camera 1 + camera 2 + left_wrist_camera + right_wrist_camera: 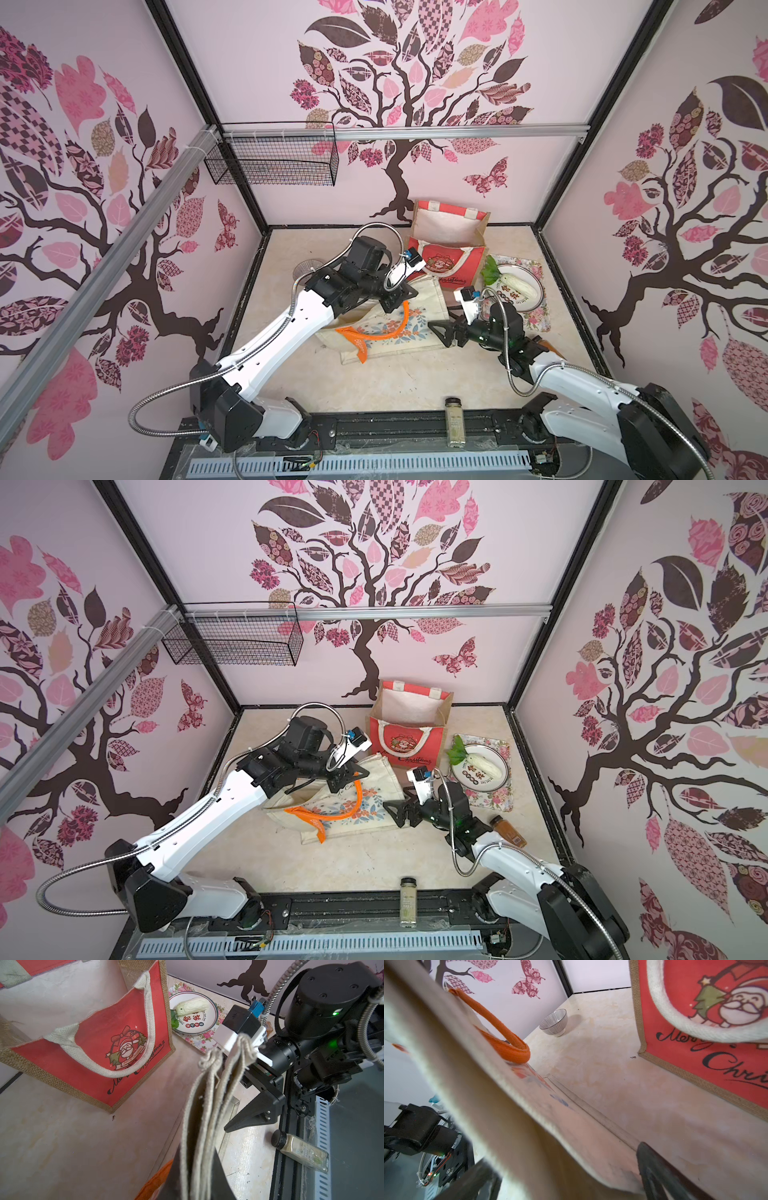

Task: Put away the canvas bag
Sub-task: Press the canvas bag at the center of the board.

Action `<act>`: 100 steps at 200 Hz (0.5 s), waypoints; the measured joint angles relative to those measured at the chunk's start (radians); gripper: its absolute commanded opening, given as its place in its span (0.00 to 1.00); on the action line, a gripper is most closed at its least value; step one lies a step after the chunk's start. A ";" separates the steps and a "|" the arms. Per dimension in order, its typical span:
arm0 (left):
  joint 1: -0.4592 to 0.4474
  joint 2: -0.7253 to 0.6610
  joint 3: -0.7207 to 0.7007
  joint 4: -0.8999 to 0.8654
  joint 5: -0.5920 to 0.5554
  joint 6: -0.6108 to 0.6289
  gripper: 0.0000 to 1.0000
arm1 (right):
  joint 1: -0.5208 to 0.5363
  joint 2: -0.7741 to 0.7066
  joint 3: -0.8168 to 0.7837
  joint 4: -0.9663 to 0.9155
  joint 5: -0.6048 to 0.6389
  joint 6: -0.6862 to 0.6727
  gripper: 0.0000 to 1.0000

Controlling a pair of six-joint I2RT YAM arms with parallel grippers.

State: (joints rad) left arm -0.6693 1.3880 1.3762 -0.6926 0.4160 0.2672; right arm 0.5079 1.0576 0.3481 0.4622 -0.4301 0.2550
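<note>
Between the left claw's [392, 302] closed tips I see a folded edge of the canvas bag [395, 332] pinched and raised, while the rest lies on the bench [374, 386]. The right claw [441, 333] stands wide at the bag's nearest edge. Its wrist view shows cloth between its fingers [652, 1167], and only that view shows the bowl [554, 1022] whole.

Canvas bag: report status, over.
Left gripper shut on canvas bag, edge raised. Right gripper open, bag's other edge between its jaws. Red tote stands open right behind; nothing seen between.
</note>
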 measured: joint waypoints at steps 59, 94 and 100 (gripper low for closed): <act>0.000 0.000 0.000 0.000 -0.030 -0.007 0.00 | 0.000 -0.071 0.054 -0.213 0.090 0.065 1.00; 0.000 -0.010 0.000 0.002 -0.064 -0.016 0.00 | 0.000 -0.127 0.068 -0.352 0.165 0.112 1.00; 0.000 -0.013 0.000 0.002 -0.068 -0.018 0.00 | 0.000 -0.136 0.068 -0.374 0.169 0.115 1.00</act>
State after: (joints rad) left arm -0.6689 1.3746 1.3762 -0.6903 0.3477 0.2497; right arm 0.5076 0.9215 0.4164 0.0883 -0.2611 0.3702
